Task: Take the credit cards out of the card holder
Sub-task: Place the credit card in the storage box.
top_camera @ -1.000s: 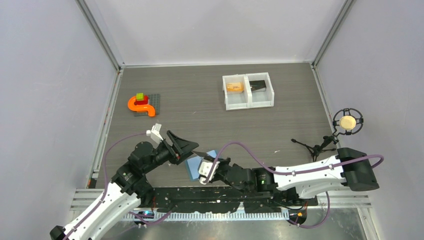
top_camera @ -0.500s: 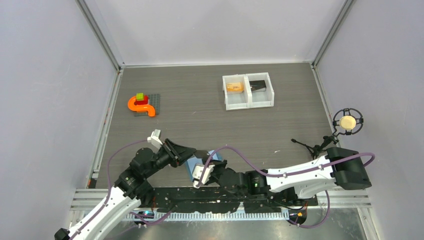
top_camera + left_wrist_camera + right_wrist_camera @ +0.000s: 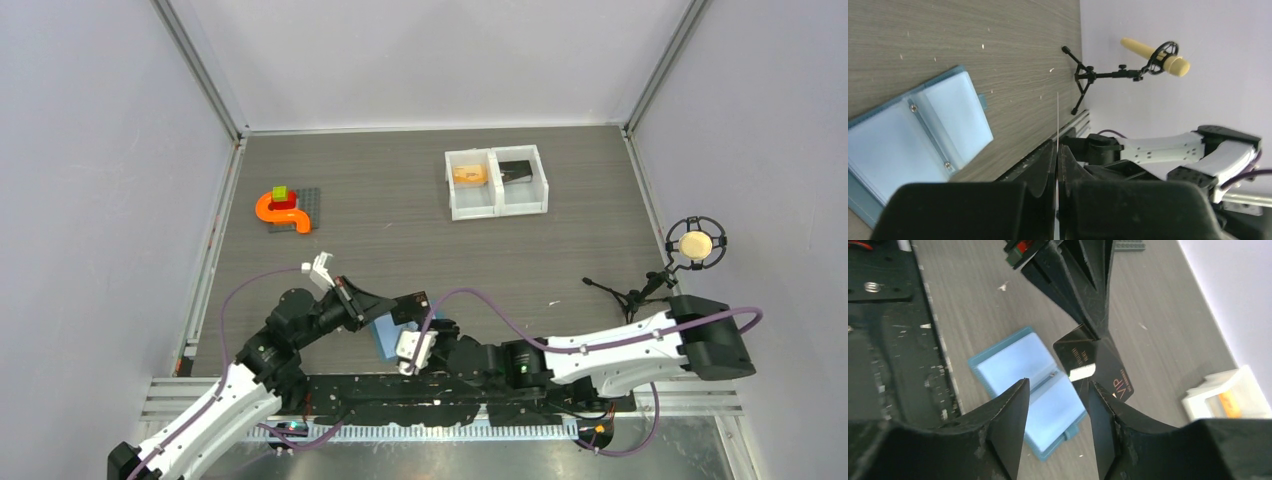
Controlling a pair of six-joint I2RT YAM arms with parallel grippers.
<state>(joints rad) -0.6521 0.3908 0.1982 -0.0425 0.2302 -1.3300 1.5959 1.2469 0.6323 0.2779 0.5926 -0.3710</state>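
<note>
The light-blue card holder (image 3: 384, 337) lies open and flat on the table near the front edge, also seen in the left wrist view (image 3: 923, 130) and the right wrist view (image 3: 1028, 385). A dark credit card (image 3: 1096, 365) with "VIP" lettering hangs just above it, edge-on as a thin line (image 3: 1057, 115) in the left wrist view. My left gripper (image 3: 402, 303) (image 3: 1057, 147) (image 3: 1095, 335) is shut on that card's edge. My right gripper (image 3: 422, 328) (image 3: 1058, 385) stands open over the holder, its right finger close beside the card.
A white two-compartment tray (image 3: 497, 211) (image 3: 1208, 390) at the back holds an orange-yellow card (image 3: 468, 174) and a dark card (image 3: 515, 171). An orange curved toy (image 3: 283, 211) sits on a grey plate at the left. A microphone on a stand (image 3: 694, 245) (image 3: 1148, 55) is at the right.
My left gripper closed on the dark card. My right gripper, which was shut on it, opened and let it go. The left arm moved down slightly.
</note>
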